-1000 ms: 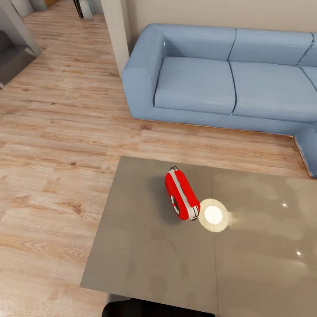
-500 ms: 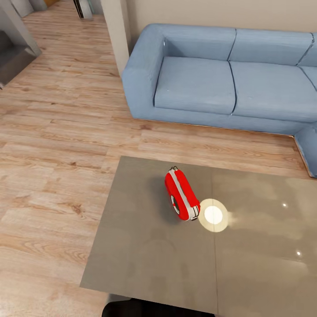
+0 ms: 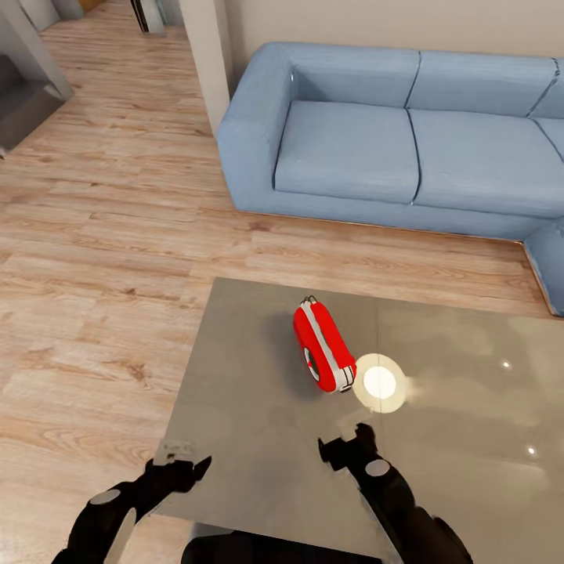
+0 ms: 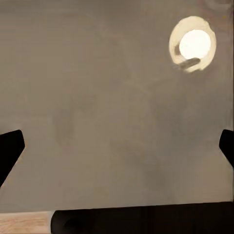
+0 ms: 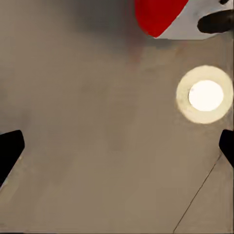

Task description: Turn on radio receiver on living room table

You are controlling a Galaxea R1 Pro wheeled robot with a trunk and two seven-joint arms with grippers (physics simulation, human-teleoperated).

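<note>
A: Head view? 
B: Rounded red radio receiver (image 3: 323,345), white-banded, lies on the glossy grey-brown desk (image 3: 258,454) beside a round light reflection (image 3: 380,383); blue sofa (image 3: 392,141) and plank floor (image 3: 102,258) beyond. Left end effector (image 3: 182,468) and right end effector (image 3: 345,448) hover released, short of the radio.

A: Left wrist view? 
B: Dark fingertips (image 4: 9,148) spread wide over bare desk.

A: Right wrist view? 
B: Fingertips (image 5: 9,146) apart; the radio's red-and-white end lies ahead.
</note>
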